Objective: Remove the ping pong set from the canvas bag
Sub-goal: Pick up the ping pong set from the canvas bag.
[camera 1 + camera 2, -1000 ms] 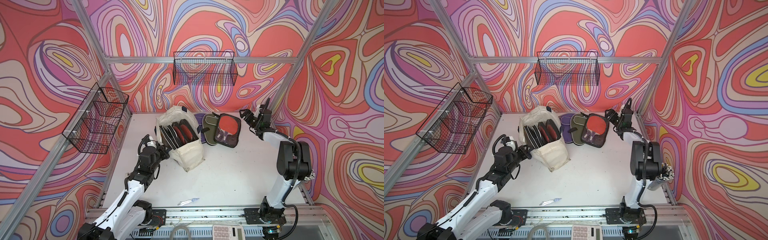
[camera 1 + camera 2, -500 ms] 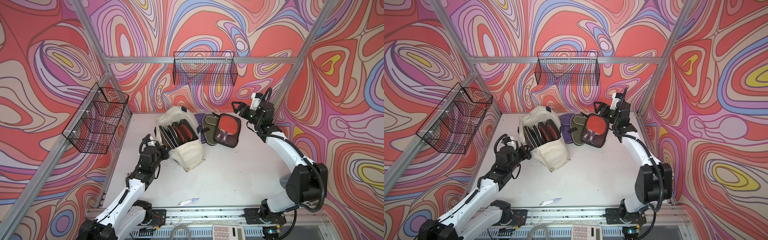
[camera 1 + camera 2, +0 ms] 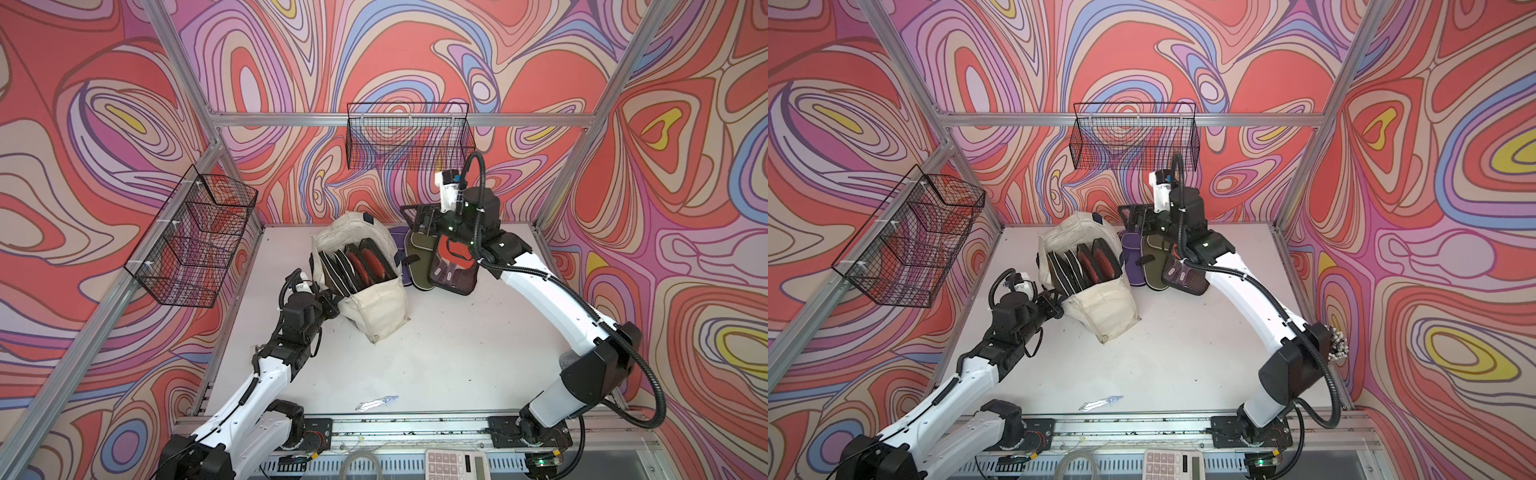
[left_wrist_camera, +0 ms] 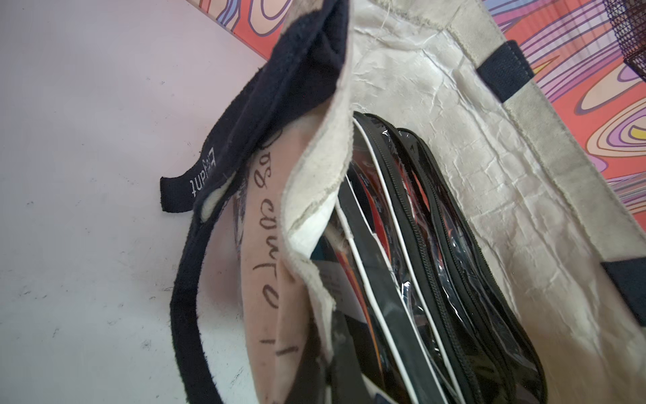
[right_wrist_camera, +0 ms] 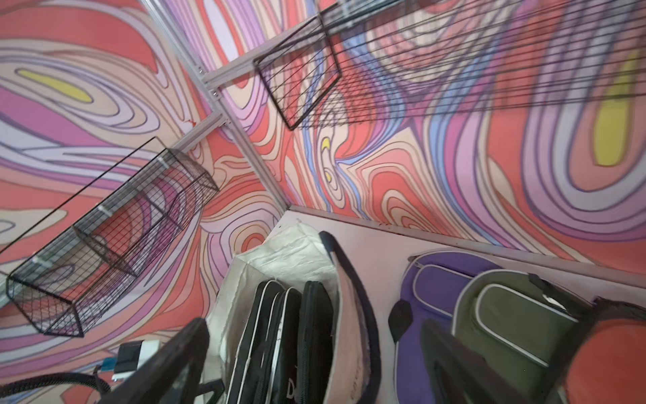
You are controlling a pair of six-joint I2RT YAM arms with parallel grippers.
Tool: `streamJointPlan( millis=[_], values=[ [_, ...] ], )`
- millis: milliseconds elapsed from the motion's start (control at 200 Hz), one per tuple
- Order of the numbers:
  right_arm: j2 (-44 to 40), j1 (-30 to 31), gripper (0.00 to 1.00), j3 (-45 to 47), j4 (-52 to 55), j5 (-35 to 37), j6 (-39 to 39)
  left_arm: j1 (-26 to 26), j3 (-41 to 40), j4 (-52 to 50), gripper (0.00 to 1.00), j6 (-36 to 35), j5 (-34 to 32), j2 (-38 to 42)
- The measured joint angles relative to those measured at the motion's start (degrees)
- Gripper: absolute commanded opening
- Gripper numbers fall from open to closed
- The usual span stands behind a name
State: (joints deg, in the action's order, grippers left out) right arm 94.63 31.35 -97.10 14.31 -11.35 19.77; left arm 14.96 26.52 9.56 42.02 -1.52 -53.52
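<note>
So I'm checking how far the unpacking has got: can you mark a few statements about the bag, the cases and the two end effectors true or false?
1. Several paddle cases stand inside the canvas bag. True.
2. The right end effector is shut on a case. False: it is open and holds nothing, above the cases beside the bag.
3. The left end effector is shut, at the bag's near side. True.
4. Every case outside the bag is black. False: a purple case, a green case and a case showing a red paddle lie there.
</note>
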Motion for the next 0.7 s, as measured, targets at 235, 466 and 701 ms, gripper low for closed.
streamJointPlan(
  millis=[235,466,701],
  values=[
    [13.42,8.68,0.95,-11.52,8.35,2.75,-4.74,0.0,-0.39,1.01,0.0,0.0,0.04,-0.63],
    [24.92,14.6,0.87,-20.33,15.8,5.25,-7.61,0.0,-1.62,2.34,0.0,0.02,-0.09,-1.01],
    [30.82,15.65,0.71,-25.24,18.88,6.16,-8.66,0.0,-2.82,2.8,0.0,0.59,-1.51,-1.2]
  ],
)
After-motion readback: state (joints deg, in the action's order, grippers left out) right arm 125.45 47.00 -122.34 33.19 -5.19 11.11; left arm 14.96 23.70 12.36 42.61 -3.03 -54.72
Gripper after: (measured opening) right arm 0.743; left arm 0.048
